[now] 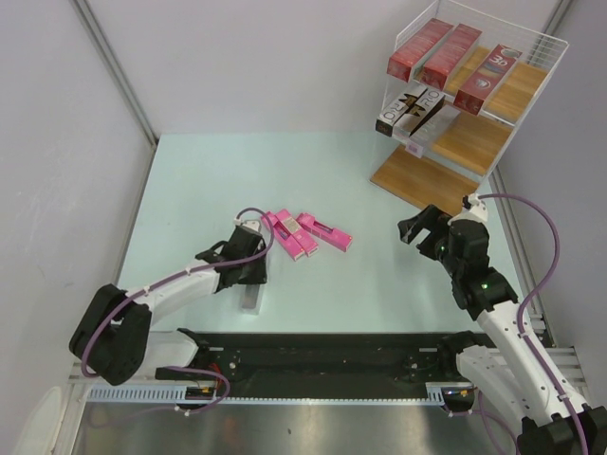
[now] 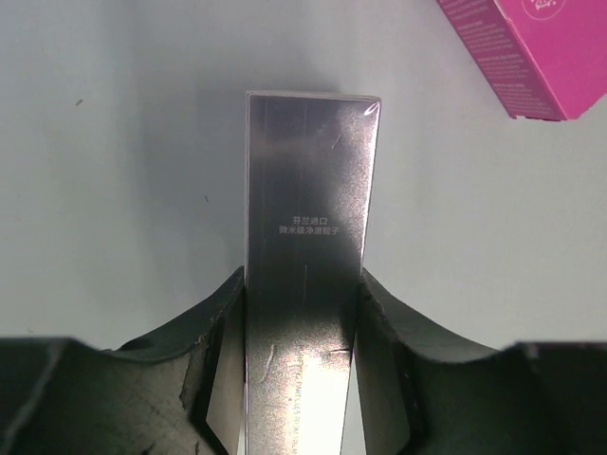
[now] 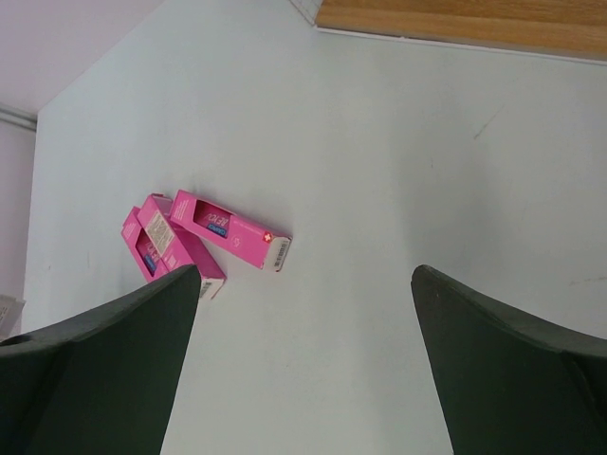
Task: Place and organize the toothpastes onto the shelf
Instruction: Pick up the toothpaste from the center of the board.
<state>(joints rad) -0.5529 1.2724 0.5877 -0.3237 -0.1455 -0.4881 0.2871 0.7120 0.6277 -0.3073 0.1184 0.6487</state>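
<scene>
My left gripper [image 1: 244, 261] [image 2: 302, 277] is shut on a silver-grey toothpaste carton [image 2: 308, 190] that lies on the table; both pads press its long sides. Its near end [image 1: 251, 299] shows below the gripper in the top view. Three bright pink toothpastes [image 1: 294, 235] [image 3: 228, 229] lie close together just right of it, and a corner of one [image 2: 531, 47] shows in the left wrist view. The shelf [image 1: 474, 142] stands at the far right with three dark red cartons [image 1: 446, 52] on its top board and two black-and-white ones and a silver-grey one [image 1: 410, 109] on the middle board. My right gripper [image 1: 417, 230] [image 3: 303, 275] hovers open with nothing between its fingers.
The shelf's bottom wooden board [image 1: 417, 180] [image 3: 465, 24] is bare. Grey walls close in the table on the left and right. A black rail [image 1: 322, 360] runs along the near edge between the arm bases.
</scene>
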